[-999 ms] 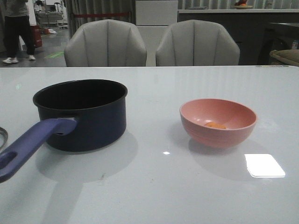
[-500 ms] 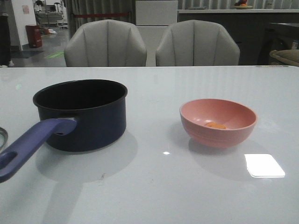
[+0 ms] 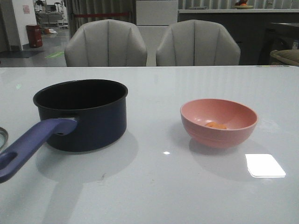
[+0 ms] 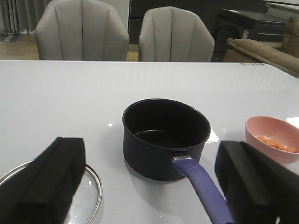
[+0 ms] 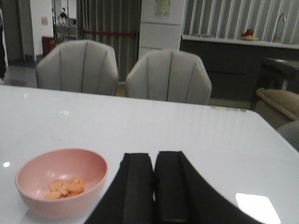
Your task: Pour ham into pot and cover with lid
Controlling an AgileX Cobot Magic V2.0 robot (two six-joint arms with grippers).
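Note:
The dark navy pot [image 3: 81, 114] stands on the left of the table, its purple-blue handle [image 3: 32, 144] pointing toward the near left. The ham [image 3: 215, 125] lies as small orange pieces inside the pink bowl [image 3: 218, 122] on the right. Only a sliver of the glass lid [image 3: 3, 135] shows at the left edge. Neither gripper appears in the front view. In the left wrist view my left gripper [image 4: 150, 156] is open, short of the pot [image 4: 166, 135], with the lid [image 4: 91, 191] flat on the table beside one finger. My right gripper [image 5: 154, 161] is shut and empty, beside the bowl [image 5: 60, 179] of ham [image 5: 65, 186].
The white glossy table [image 3: 154, 186] runs wide around both vessels. Two grey chairs [image 3: 152, 44] stand behind its far edge. A bright light reflection [image 3: 265, 165] lies on the tabletop near the bowl.
A person at the far back left has walked out of view. Pot, bowl and ham have not moved.

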